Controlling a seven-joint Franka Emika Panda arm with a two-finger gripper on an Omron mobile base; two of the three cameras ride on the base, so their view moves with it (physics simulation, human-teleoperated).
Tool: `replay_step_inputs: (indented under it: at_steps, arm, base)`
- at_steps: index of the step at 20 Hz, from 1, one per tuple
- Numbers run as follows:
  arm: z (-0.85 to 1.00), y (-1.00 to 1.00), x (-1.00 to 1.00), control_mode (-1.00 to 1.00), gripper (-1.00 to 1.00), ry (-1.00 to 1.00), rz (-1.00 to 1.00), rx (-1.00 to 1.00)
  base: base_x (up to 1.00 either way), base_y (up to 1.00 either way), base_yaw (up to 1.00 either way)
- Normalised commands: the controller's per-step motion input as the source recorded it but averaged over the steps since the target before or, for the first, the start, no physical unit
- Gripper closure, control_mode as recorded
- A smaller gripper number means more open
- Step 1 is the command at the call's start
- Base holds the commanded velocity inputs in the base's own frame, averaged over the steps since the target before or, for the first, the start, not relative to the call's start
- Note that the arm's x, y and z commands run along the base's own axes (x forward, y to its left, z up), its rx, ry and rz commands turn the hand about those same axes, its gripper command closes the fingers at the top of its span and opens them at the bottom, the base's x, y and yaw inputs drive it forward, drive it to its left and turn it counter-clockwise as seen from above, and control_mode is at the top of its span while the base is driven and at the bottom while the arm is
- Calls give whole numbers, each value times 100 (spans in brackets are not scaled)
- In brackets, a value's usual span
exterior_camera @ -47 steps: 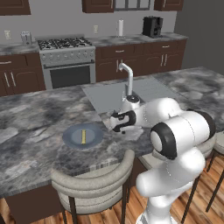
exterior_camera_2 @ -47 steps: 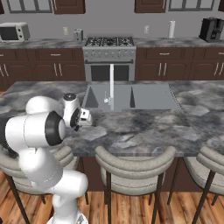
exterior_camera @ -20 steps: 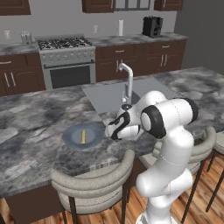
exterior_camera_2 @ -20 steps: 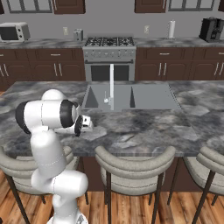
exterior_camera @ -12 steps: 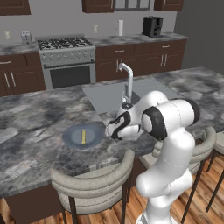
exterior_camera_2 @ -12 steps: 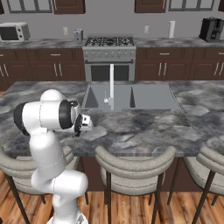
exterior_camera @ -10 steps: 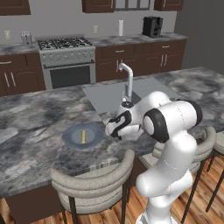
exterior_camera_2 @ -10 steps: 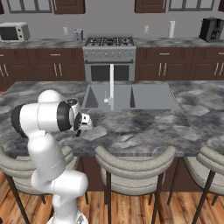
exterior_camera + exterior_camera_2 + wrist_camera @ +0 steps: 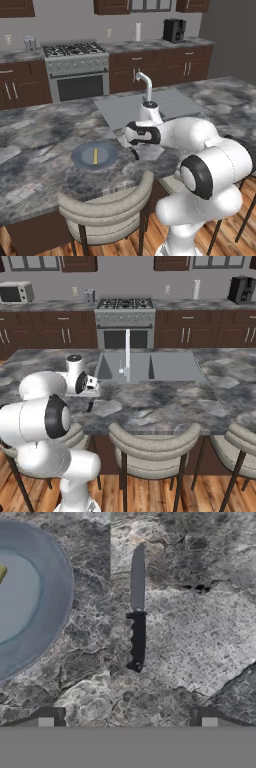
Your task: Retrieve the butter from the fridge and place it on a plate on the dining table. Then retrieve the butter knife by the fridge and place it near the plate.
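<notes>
The butter knife (image 9: 137, 612), with a grey blade and a black handle, lies flat on the dining table (image 9: 40, 130) just right of the plate (image 9: 50, 612). A grey-blue plate (image 9: 95, 155) holds the thin yellow butter (image 9: 95, 156), whose tip shows as a yellow sliver (image 9: 2, 573) in the hand view. My gripper (image 9: 127, 719) hovers over the knife's handle end, open, its tips wide apart and touching nothing. From the base views the gripper (image 9: 129, 146) sits low over the stone top right of the plate; the gripper (image 9: 90, 401) also shows at the left. The fridge is out of view.
A sink with a tall faucet (image 9: 146, 82) is set into the counter behind the hand. Padded stools (image 9: 107, 207) line the near edge of the table; another stool (image 9: 152, 443) stands further right. A stove (image 9: 125, 306) stands against the back wall.
The jaws have opened wide and the knife now lies free on the stone beside the plate. The arm's elbow has swung lower and to the right, while the hand has stayed over the knife.
</notes>
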Motion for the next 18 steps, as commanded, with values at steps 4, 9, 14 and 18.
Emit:
replay_step_inputs:
  at_steps: [4,9,14,18]
  arm:
    - [82,0,-76,-100,-100,0,0,0]
    - [80,-1,-75,-100,-100,0,0,0]
    - [76,-1,-75,-100,-100,0,0,0]
    - [50,3,-82,-100,-100,-10,0,-3]
  base:
    - [0,0,0]
    - [0,0,0]
    - [0,0,0]
    - [0,0,0]
